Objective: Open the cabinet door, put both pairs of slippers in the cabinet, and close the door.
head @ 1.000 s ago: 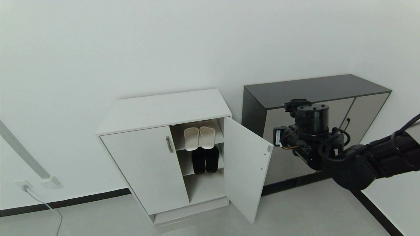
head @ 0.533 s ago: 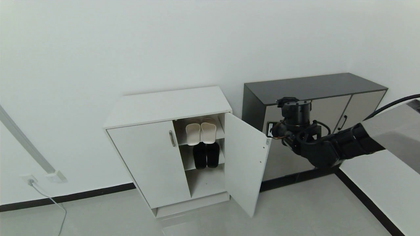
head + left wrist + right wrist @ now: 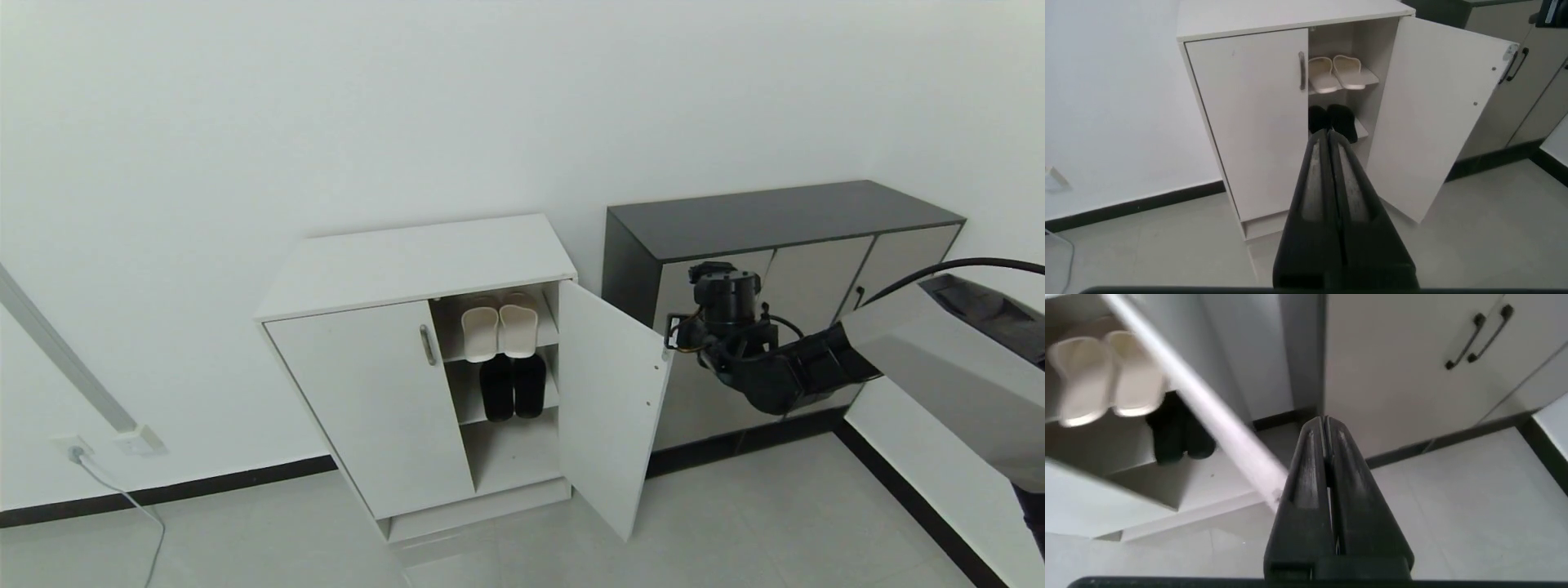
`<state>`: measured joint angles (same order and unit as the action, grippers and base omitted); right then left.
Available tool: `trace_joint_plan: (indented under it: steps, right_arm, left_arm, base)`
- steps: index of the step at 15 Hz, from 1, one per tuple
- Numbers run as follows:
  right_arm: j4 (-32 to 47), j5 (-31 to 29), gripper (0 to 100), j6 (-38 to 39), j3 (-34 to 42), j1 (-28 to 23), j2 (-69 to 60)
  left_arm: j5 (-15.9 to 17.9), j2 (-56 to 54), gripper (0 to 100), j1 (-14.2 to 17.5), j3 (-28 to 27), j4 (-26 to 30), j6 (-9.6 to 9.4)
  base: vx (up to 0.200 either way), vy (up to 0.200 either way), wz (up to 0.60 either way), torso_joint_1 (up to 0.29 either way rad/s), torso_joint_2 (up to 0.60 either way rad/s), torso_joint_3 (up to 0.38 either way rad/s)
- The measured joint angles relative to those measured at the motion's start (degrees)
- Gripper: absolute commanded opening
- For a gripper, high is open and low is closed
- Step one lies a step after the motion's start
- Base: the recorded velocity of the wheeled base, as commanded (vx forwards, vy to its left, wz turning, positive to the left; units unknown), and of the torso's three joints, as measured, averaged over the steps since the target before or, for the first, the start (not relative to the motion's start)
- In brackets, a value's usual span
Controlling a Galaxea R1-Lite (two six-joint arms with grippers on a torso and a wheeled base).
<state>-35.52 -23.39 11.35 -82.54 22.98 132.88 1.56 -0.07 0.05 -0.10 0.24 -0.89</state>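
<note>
1. Slippers sit inside the white cabinet (image 3: 416,261): we see the white pair (image 3: 500,331) on the top shelf and the black pair (image 3: 512,385) on the shelf just below it.
2. The right door (image 3: 612,408) stands open, swung out from the cabinet front. The left door (image 3: 367,408) is closed, with its metal handle (image 3: 424,345) beside the opening.
3. The right gripper (image 3: 1327,423) is at the free edge of the open door, on its outer side and about level with the top shelf. Its fingers are clenched together with nothing between them. We cannot tell whether they touch the door.
4. The left gripper (image 3: 1328,135) hangs in front of the cabinet, well apart from it. Its fingers are also clenched and empty.
5. A dark cabinet (image 3: 775,216) stands just beside the white one, with its doors closed.
</note>
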Motion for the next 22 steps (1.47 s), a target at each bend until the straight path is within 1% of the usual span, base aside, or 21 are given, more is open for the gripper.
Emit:
trace_joint_plan:
  steps: [4,7,11,22]
  right_arm:
    - [0.3,0.8,0,0.1,-0.5,-0.1,1.3]
    - [1.9,1.2,0,1.8,-1.1,0.1,1.5]
    - [3.4,3.4,0,3.3,-1.7,0.1,1.5]
    - [3.3,4.1,0,4.6,-4.0,0.1,4.7]
  left_arm:
    - [0.0,0.0,0,0.0,0.0,0.0,0.00]
    - [0.0,0.0,0,0.0,0.0,0.0,0.00]
    - [0.0,0.0,0,0.0,0.0,0.0,0.00]
    - [0.0,0.0,0,0.0,0.0,0.0,0.00]
  base:
    - [0.000,0.000,0.00,0.000,0.00,0.000]
    - [0.000,0.000,0.00,0.000,0.00,0.000]
    - [0.000,0.000,0.00,0.000,0.00,0.000]
    - [0.000,0.000,0.00,0.000,0.00,0.000]
